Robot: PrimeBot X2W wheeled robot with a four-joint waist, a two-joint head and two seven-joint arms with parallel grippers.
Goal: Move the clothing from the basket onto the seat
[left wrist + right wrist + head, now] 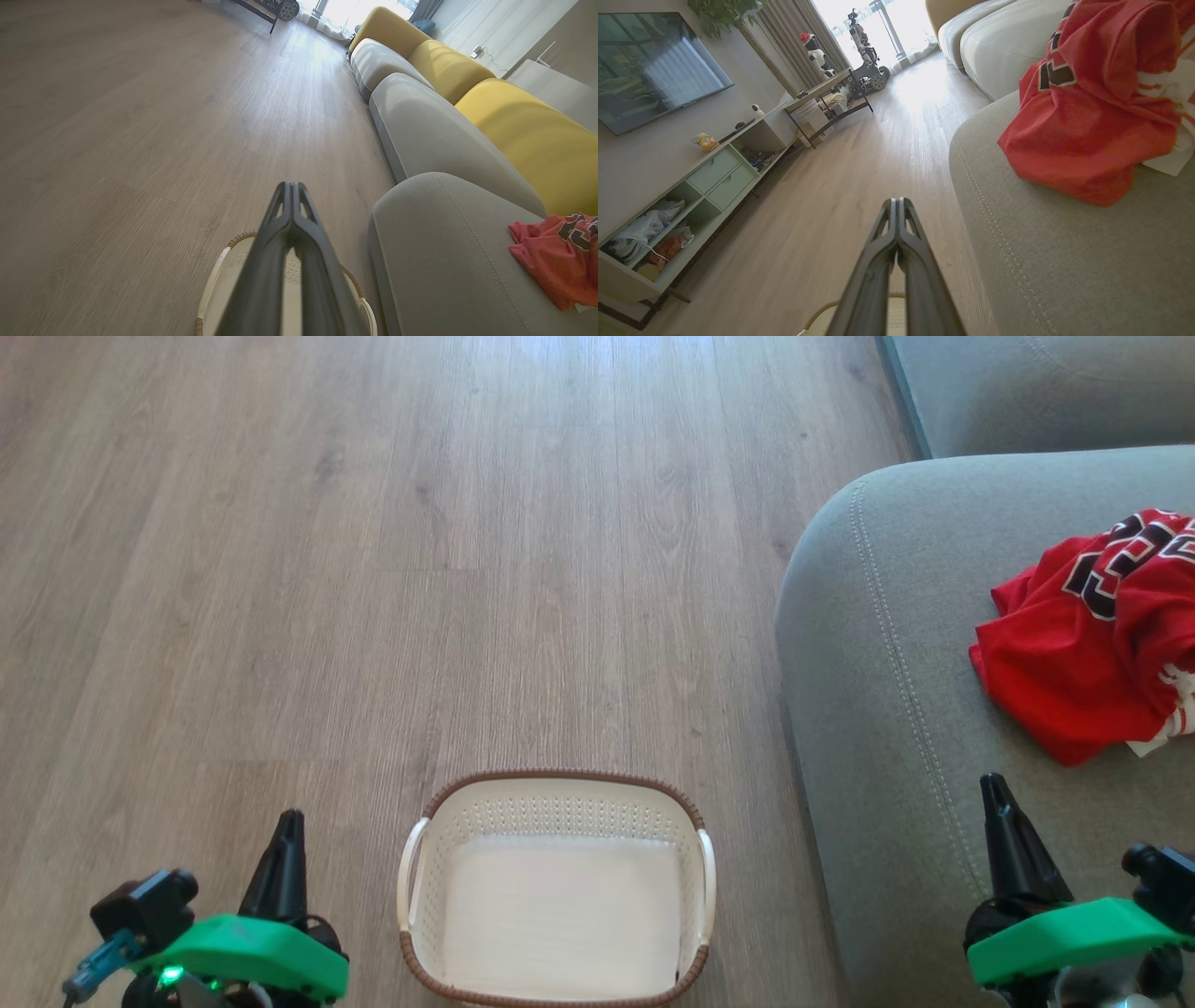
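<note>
floor (373, 569): wood planks. the basket (560, 777) stands on it, just beside the rounded corner of the seat (887, 728), apart from it as far as I can see.

seat: grey cushion, double stitch line, right side of the head view. it carries the clothing (1092, 644).

basket: upright, white bottom in full view, nothing red inside. reads as empty.

clothing: red heap on the seat, well back from the cushion's front edge, jersey numbers up, white tag at the near side. it runs off the right edge of the head view, so I can't tell whether that's one garment or two bunched together.

left gripper (289, 819): fingers pressed together, holding nothing, low to the left of the basket.

right gripper (991, 786): fingers together too, empty, over the near part of the seat, near the clothing but apart from it.

my read: transfer looks done, and the step in hand is the clean exit. to do it well:
- check the basket corners from the head view before calling it
- take the right arm up and back, not sideways across the heap, so the fingertips don't snag a fold and drag it toward the edge
- keep the left arm off the basket; a light one will likely skid on planks if clipped
</note>
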